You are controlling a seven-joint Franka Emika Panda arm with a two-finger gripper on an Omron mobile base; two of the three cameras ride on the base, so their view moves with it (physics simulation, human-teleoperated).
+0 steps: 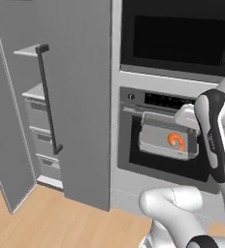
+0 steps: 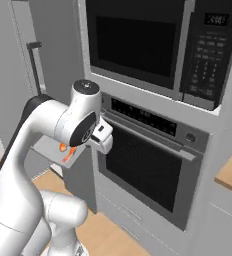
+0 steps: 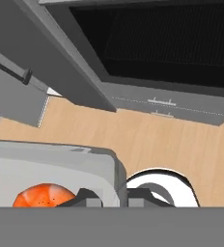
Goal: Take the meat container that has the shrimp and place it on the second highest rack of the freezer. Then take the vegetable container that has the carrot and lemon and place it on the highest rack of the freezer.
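Note:
The meat container point(image 1: 159, 140), a clear shallow tub with a curled orange shrimp point(image 1: 176, 140), hangs in the air in front of the wall oven. My gripper point(image 1: 191, 130) is shut on its right rim. In the hand view the fingertips point(image 3: 85, 197) pinch the tub's wall point(image 3: 115, 169), with the shrimp point(image 3: 44, 197) just inside. The right base view shows the tub point(image 2: 50, 147) to the left of my hand. The freezer point(image 1: 80, 97) stands open at the left. Its highest rack point(image 1: 28, 50) and second highest rack point(image 1: 36, 91) are bare. The vegetable container is out of view.
The freezer's open door point(image 1: 5, 126) swings out at the far left, and a long black bar handle point(image 1: 46, 97) runs in front of the shelves. Grey drawers point(image 1: 39, 118) sit below the racks. A black wall oven point(image 2: 143, 165) and a microwave point(image 2: 138, 45) face me. The floor is wood point(image 1: 61, 218).

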